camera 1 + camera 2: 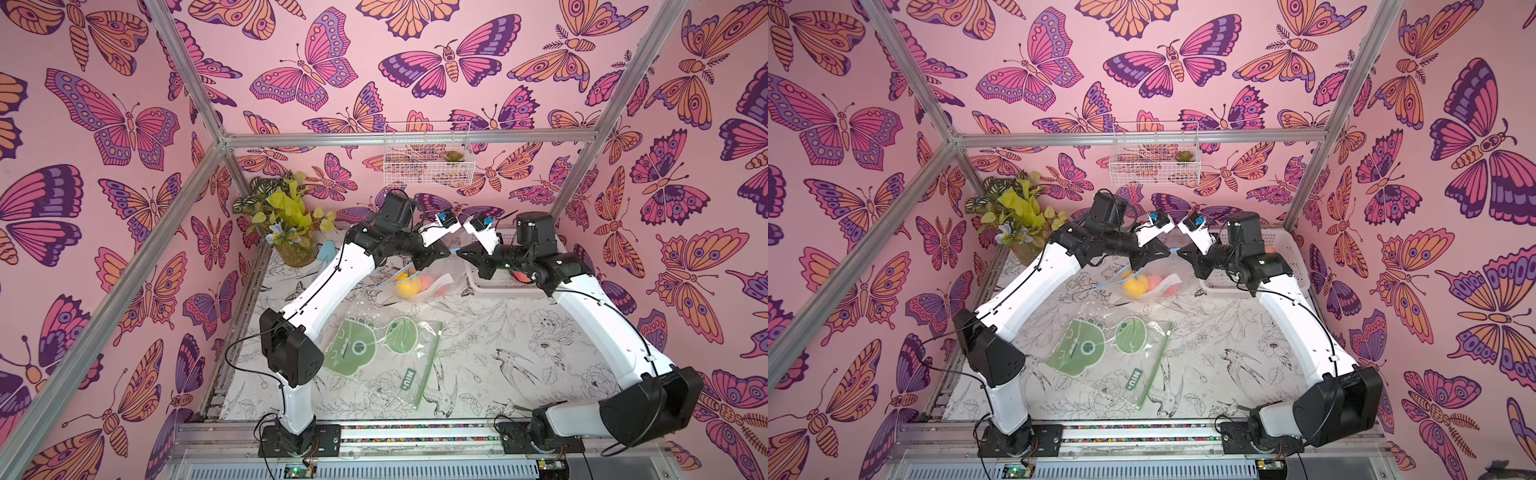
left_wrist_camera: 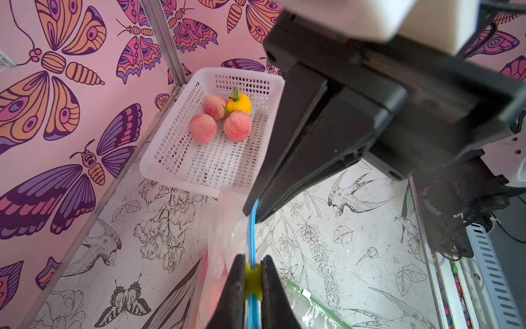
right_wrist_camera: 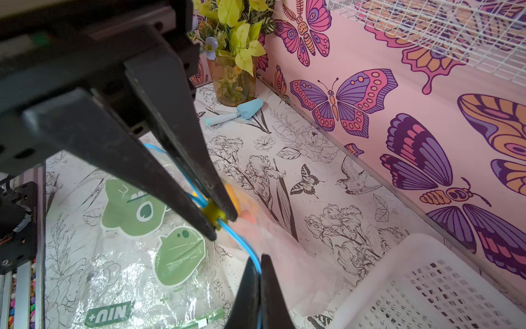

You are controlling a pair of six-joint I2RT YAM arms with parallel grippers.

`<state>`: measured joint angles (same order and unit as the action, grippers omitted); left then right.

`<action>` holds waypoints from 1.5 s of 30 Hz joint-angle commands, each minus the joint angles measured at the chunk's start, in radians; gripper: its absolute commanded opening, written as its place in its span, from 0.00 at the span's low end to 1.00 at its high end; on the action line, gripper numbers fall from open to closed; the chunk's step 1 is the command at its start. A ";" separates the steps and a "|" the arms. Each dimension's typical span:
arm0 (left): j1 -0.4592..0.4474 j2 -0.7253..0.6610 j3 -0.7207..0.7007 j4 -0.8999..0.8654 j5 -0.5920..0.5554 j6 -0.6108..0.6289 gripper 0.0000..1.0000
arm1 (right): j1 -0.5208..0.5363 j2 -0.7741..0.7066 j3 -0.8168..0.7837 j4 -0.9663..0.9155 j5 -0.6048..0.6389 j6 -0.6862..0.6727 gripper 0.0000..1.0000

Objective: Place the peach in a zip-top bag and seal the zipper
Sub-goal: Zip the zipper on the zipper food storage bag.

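Left gripper [image 2: 254, 257] pinched on yellow slider [image 2: 253, 280]; right gripper [image 3: 259, 260] clamps zipper [image 2: 252, 228] end.
Your bag [image 3: 284, 250] looks limp and slick; grip only the stiff zipper.

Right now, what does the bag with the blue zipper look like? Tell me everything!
The bag is clear, crinkly plastic with a blue zipper and a yellow slider. A yellow fruit and pink peaches show inside. The left gripper pinches the slider; the right gripper pinches the zipper beside it, holding the top up.
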<state>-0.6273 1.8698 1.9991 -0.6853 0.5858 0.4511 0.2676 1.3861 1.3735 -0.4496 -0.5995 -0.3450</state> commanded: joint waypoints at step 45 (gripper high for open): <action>0.090 -0.286 -0.340 0.045 -0.079 -0.105 0.11 | -0.017 0.011 0.001 0.113 0.360 0.133 0.00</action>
<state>-0.5602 1.6321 1.6886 -0.5934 0.5289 0.3569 0.2710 1.3876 1.3731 -0.3771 -0.3607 -0.2337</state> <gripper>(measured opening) 0.111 0.056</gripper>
